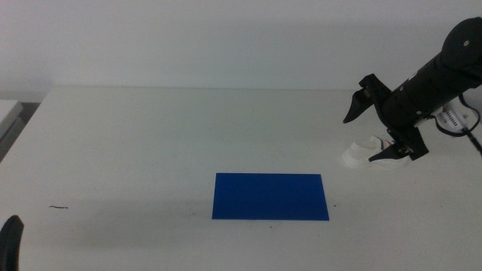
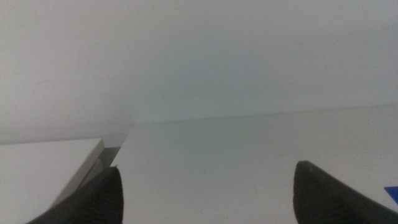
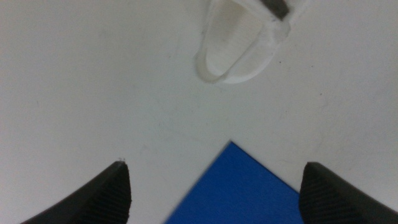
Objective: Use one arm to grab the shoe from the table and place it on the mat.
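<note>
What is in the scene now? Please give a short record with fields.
shoe: white, on the table, right of the mat, not on it
mat: blue, flat, nothing on it
right claw: open, above the shoe, not holding it
left claw: open, waiting at the table's near left edge
task stage: shoe not yet grabbed

No text, brand or number can be read anywhere. A small white label (image 1: 450,115) with dark print hangs on the right arm (image 1: 440,75) near its wrist in the middle view, but the marks on it are too small and blurred to make out.
</note>
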Controlling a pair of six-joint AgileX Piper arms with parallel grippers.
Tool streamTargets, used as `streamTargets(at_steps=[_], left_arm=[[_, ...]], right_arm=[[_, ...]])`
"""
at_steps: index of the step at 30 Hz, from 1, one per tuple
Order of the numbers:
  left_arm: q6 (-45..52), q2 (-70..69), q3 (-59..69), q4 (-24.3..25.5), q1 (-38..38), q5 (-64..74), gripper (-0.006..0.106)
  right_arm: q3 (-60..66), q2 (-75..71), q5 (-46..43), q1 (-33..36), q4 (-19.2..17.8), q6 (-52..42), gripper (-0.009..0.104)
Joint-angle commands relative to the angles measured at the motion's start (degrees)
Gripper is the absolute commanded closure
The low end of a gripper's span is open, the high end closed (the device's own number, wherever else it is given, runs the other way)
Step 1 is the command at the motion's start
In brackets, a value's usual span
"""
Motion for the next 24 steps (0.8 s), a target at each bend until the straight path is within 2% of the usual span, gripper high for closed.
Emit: streamTargets(at_steps=[1, 4, 7, 12, 17, 24], left_arm=[[-0.17, 0.28, 0.02, -0.23, -0.02, -0.67, 0.007], [-0.17, 0.28, 0.02, -0.23, -0.02, -0.67, 0.007], [-0.17, 0.28, 0.02, -0.23, -0.02, -0.67, 0.007], [-0.17, 0.28, 0.02, -0.23, -0.02, -0.67, 0.007], [-0.17, 0.28, 0.02, -0.23, -0.02, -0.67, 0.007], [-0.17, 0.28, 0.02, -0.23, -0.02, -0.67, 0.007]], right_arm=[[-0.45, 0.2, -0.99, 0.02, -0.07, 4.88, 0.002], [-0.59, 0.2, -1.31, 0.73, -5.78, 17.16, 0.002], [-1.08, 0.28, -1.31, 1.83, -13.55, 27.84, 0.002], [-1.7, 1.3, -2.12, 2.3, -20.99, 40.49, 0.002], [-3.57, 4.13, -2.15, 2.3, -24.39, 45.17, 0.002], [-13.15, 11.74, 5.93, 2.3, -25.05, 43.99, 0.002]])
